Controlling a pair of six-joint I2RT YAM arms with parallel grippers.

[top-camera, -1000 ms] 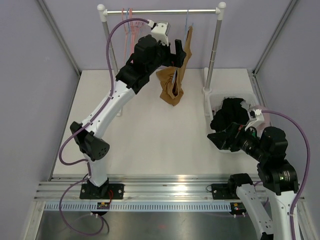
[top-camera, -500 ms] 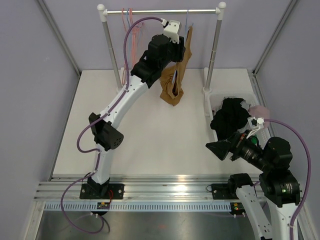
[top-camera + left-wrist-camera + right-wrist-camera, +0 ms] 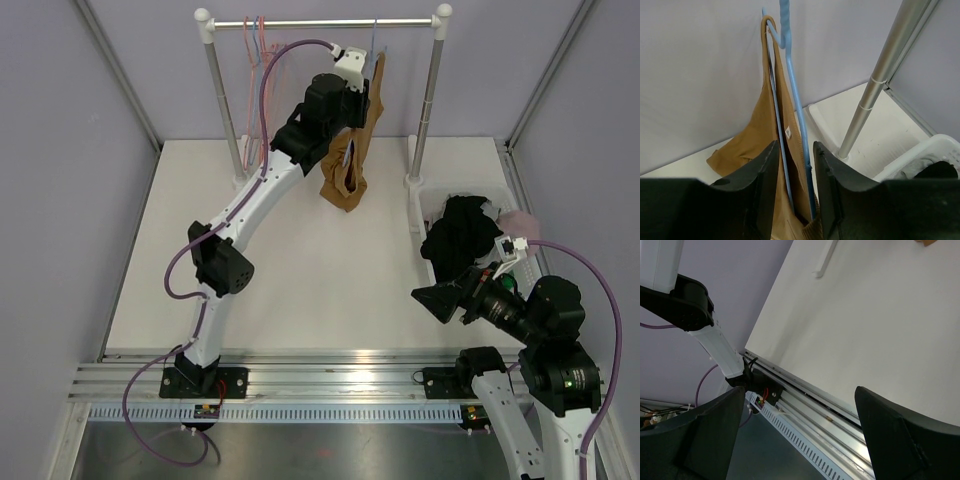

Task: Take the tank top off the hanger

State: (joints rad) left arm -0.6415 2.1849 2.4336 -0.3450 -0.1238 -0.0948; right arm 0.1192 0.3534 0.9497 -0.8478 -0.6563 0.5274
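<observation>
Leaning a shade further in than half a second ago, the left arm (image 3: 250,200) has brought its wrist right up to the hanging garment, while the right arm (image 3: 545,340) sits as it did then, drawn back from the basket it was reaching over a second ago; the white desk (image 3: 300,280) spreads out in front of both arms; at its far edge stands the clothes rack (image 3: 320,22), a silver rail across two posts, one post (image 3: 875,80) showing slanted in the left wrist view; the white basket (image 3: 418,215) sits at the foot of the right-hand post with dark clothing (image 3: 462,230) heaped in it; the brown tank top (image 3: 345,170) is still on its hanger on the rail, draped in a long fold with its lower end bunched just above the desk; the blue hanger (image 3: 790,85) runs down through the fabric, one strap looped over its top; some pink hangers (image 3: 255,50) hang at the rail's left end, well apart from it; the left gripper (image 3: 795,147) has its fingers (image 3: 765,170) parted a modest way, straddling the hanger wire and the cloth, clamped on neither; the right gripper (image 3: 800,390) hangs over the desk's near edge, fingers (image 3: 715,430) spread wide with nothing between them.
</observation>
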